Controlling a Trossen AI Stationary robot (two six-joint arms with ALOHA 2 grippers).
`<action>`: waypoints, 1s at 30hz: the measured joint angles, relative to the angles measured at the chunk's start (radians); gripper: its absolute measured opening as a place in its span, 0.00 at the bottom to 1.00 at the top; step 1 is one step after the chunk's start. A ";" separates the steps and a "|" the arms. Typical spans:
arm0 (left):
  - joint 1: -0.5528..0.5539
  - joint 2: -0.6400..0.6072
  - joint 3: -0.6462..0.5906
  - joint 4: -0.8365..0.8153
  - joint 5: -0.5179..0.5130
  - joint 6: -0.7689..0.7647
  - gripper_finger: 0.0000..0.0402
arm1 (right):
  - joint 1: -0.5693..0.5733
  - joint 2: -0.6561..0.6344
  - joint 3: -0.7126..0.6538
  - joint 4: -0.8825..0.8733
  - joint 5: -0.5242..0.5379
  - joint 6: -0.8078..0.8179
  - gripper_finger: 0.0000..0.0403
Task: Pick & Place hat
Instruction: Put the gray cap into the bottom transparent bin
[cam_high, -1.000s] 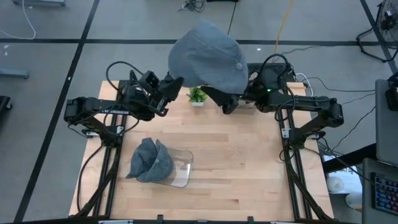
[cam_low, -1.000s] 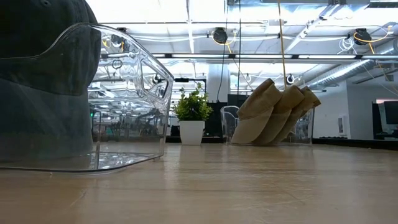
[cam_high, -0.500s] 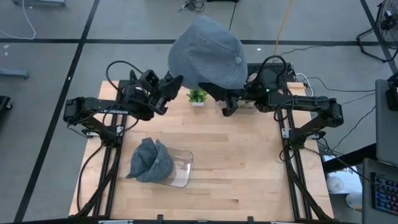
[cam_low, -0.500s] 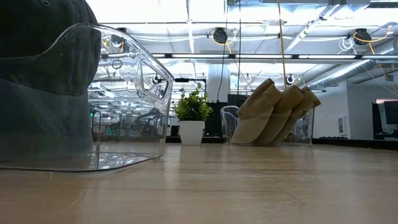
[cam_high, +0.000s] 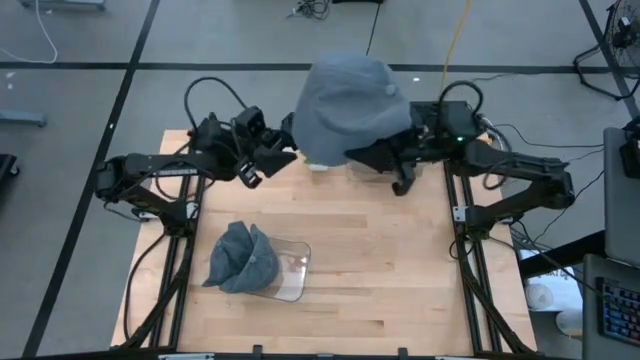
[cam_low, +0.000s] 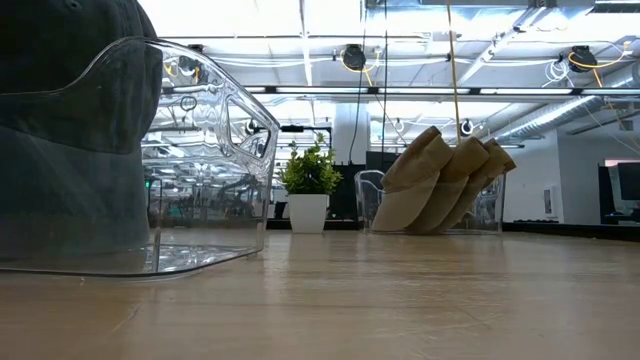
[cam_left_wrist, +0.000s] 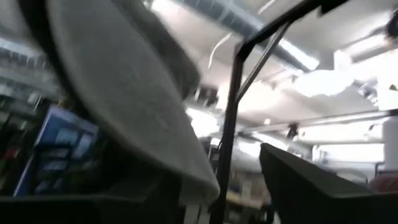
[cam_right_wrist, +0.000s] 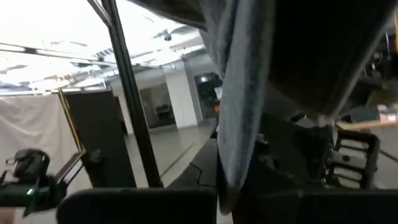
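We see bare wooden desk right of the clear plastic bin; behind that bin, the raised grey cap and both arms crowd the far edge.

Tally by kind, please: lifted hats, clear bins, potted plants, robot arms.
lifted hat: 1
clear bins: 2
potted plant: 1
robot arms: 2
Total: 6

The wooden table carries a clear bin of grey hats and a small potted plant.
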 joint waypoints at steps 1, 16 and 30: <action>0.010 -0.013 0.000 -0.051 0.010 0.004 0.57 | 0.000 -0.018 0.000 -0.031 0.000 0.000 0.00; 0.121 -0.149 0.008 -0.457 0.084 0.070 0.62 | 0.000 -0.115 0.001 -0.411 -0.161 0.115 0.00; 0.177 -0.163 0.121 -0.741 0.277 0.115 0.57 | 0.015 -0.030 0.000 -0.515 -0.473 0.248 0.00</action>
